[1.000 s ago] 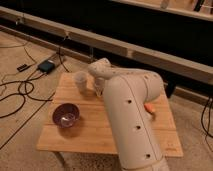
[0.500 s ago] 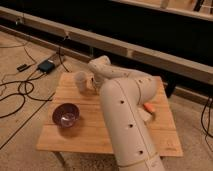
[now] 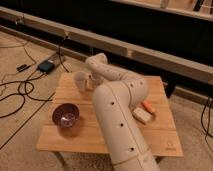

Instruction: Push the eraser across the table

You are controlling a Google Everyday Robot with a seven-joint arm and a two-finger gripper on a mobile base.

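Found the hand (image 3: pixel 82 81) over the far left part of the counter (image 3: pixel 165 140), much where it sat half a second before; could not tell its state. Saw the arm (image 3: pixel 117 120) shifted left since a second earlier, uncovering the pale cream block (image 3: pixel 141 116) beside an orange object (image 3: pixel 148 106). Noted the purple bowl (image 3: pixel 65 116) unmoved. Could not make out the eraser.

You see warm, dim light on the table (image 3: pixel 165 137), with a dark wall behind it. The gripper (image 3: pixel 84 81), over the table's far-left part, is lit evenly and shows no glare.
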